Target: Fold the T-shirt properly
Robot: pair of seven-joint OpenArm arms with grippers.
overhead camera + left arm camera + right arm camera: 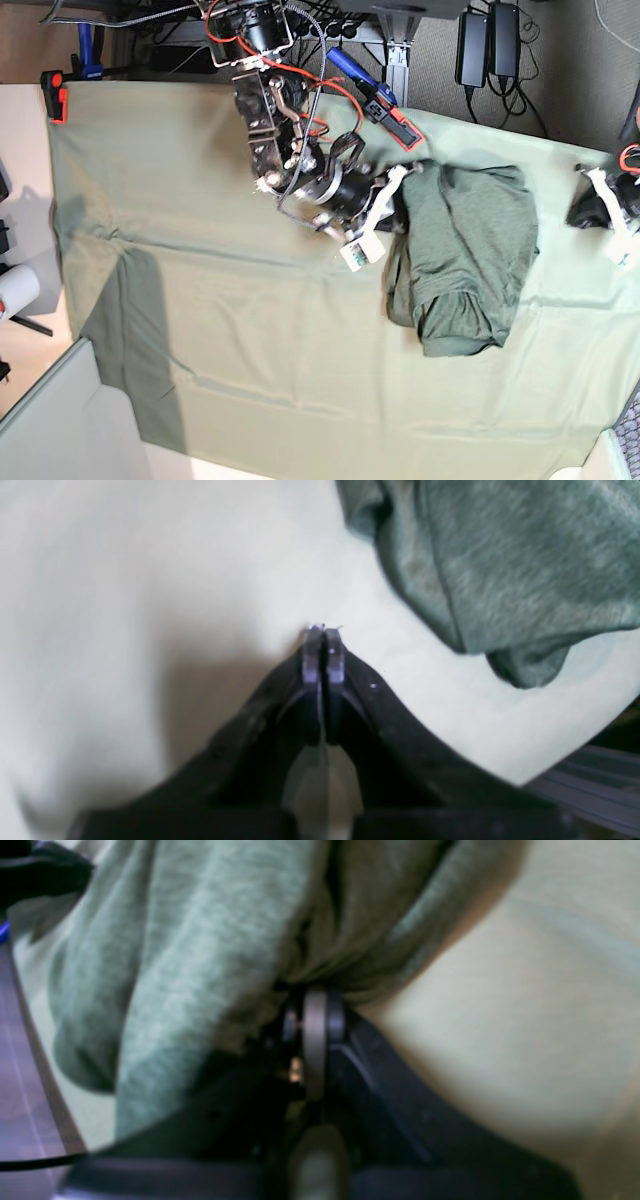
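The dark olive-green T-shirt (pixel 465 255) lies bunched in a rough folded heap on the right half of the pale green table cloth (pixel 250 300). My right gripper (pixel 397 207) is at the shirt's upper left edge. In the right wrist view the right gripper (pixel 315 996) is shut on a gathered bunch of the T-shirt (pixel 200 940). My left gripper (pixel 600 208) sits at the far right, apart from the shirt. In the left wrist view the left gripper (pixel 324 630) is shut and empty over the cloth (pixel 150 580), with the T-shirt (pixel 500 570) up and to its right.
An orange clamp (pixel 55 95) and a red-and-blue clamp (pixel 385 105) hold the cloth at the back edge. Power adapters (pixel 490 45) lie behind the table. A white roll (pixel 15 290) stands at the left. The table's edge (pixel 590 780) is near the left gripper.
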